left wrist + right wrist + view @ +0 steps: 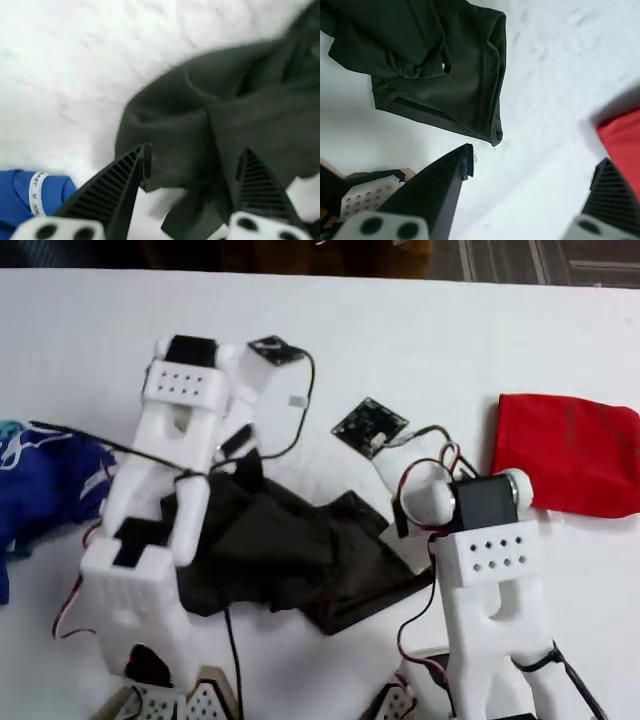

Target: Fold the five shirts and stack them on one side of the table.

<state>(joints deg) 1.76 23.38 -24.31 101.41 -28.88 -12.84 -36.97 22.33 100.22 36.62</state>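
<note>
Black shirt [290, 550] lies crumpled on the white table [400, 330]. Above its edge hangs the left gripper [195, 152], fingers wide with cloth between them. Beside it the right gripper [536, 156] is also spread wide, toward the folded red shirt [570, 455]. A blue shirt [40, 480] lies on its opposite side.

a narrow white band around the sleeve of the blue shirt [15, 200] carried small dark letters running along its length, seen in the left wrist view. they were too small and too tilted to be made out with certainty. in the high view this shirt lay at the edge of the worktop [400, 330] on the left arm's side and bore white markings [30, 440] on its cloth, not legible as words. no other text, number or sign could be read.
</note>
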